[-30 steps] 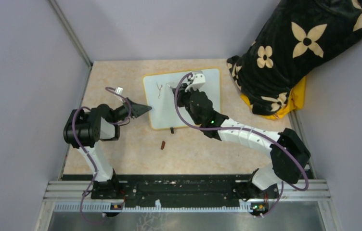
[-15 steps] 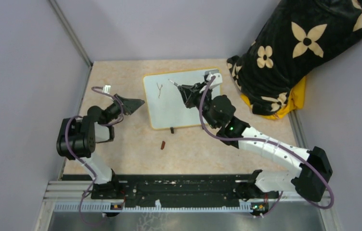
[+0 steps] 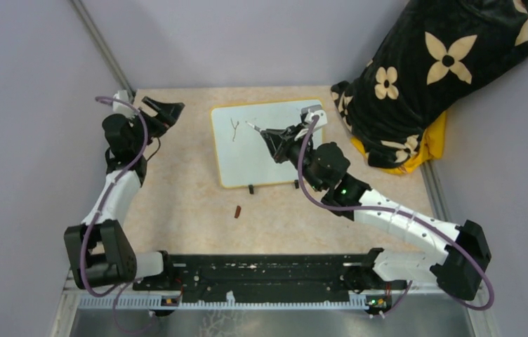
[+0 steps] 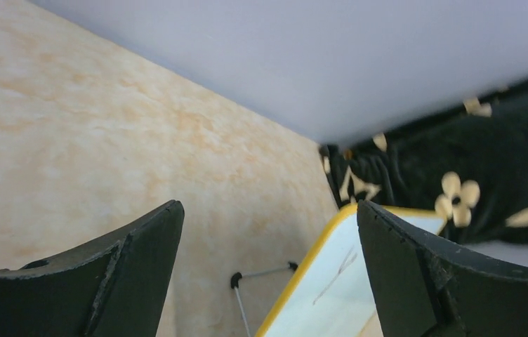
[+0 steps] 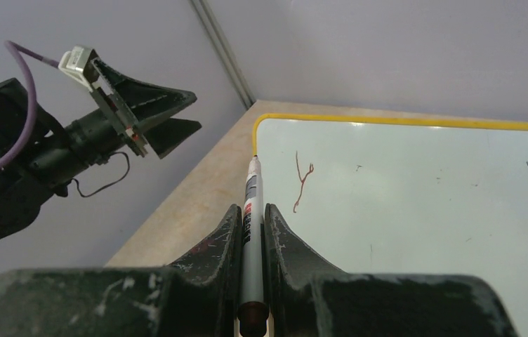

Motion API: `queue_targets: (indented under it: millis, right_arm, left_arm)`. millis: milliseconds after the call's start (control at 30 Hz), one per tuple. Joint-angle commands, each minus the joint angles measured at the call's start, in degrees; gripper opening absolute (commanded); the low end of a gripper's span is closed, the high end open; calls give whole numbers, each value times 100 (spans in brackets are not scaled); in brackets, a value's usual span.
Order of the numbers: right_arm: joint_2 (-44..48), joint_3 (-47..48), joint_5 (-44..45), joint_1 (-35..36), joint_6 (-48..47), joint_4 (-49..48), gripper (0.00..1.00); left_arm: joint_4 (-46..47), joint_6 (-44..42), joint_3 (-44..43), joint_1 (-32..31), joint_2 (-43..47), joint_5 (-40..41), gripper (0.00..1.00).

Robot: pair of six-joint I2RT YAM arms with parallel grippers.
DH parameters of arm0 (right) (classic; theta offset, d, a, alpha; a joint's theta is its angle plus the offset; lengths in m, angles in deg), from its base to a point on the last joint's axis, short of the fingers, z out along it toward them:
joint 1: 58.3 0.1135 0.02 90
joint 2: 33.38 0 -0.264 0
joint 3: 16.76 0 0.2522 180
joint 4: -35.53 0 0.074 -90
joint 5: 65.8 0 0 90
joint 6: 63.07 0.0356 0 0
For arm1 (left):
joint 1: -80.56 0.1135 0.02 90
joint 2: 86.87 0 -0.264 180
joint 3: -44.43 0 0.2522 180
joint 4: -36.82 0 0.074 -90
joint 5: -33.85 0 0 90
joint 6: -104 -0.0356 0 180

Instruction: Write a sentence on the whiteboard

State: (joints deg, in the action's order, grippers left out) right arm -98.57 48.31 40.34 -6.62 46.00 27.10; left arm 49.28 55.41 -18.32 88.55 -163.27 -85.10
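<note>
The whiteboard (image 3: 247,161), white with a yellow frame, lies in the middle of the table. Of the sentence only one reddish-brown Y-like stroke (image 3: 234,130) shows, near the board's far left corner. My right gripper (image 3: 275,137) hangs over the board's far half, shut on a grey marker (image 5: 253,182). The marker's tip points just right of the stroke; it does not touch the board. My left gripper (image 3: 163,111) stands open and empty, off to the left of the board near the far left corner. In its wrist view the board's edge (image 4: 317,281) and the stroke (image 4: 335,276) show between its fingers.
A small dark red cap (image 3: 238,210) lies on the table in front of the board. A black bundle with cream flowers (image 3: 430,77) sits on something yellow (image 3: 426,151) at the back right. Grey walls close the table on three sides.
My left gripper has opened and swung from the board's left edge to the far left corner. My right gripper has risen higher over the board, marker still held.
</note>
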Motion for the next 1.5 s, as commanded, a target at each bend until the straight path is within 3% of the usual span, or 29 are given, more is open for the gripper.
queue_targets:
  millis: [0,267,433,533,600,767,900,1033,1167,1300,1467]
  right_arm:
    - [261,-30,-156,-2,-22,-216,0]
    - [485,-127,-102,0,-35,-69,0]
    - [487,-67,-45,-5,-111,103,0]
    - [379,55,-71,0,-138,215,0]
    - [294,128,-127,-5,-156,254,0]
    - [167,212,-326,0,-255,236,0]
    - [130,162,-447,0,-343,122,0]
    - [79,130,-525,0,-386,23,0]
    - [25,90,-656,0,-410,-86,0]
    - [17,10,-662,2,-395,-155,0]
    - [-136,20,-708,-1,-312,-222,0]
  left_arm:
    - [-1150,531,131,28,312,1904,99]
    - [-1682,-888,-791,65,-454,308,99]
    - [711,-732,304,161,-260,-767,99]
    - [1717,-719,620,159,-453,-1861,99]
    - [2155,-516,731,159,-622,-2336,99]
    - [2652,-426,840,91,-915,-2613,97]
    - [3200,-432,1028,1,-1154,-2727,88]
    - [4479,-61,1530,-50,-1408,-2611,87]
    - [5307,763,1288,-64,-2188,-3414,85]
    - [7426,2056,1300,-72,-3084,-3688,79]
    - [7643,2224,1068,-236,-3544,-3971,71]
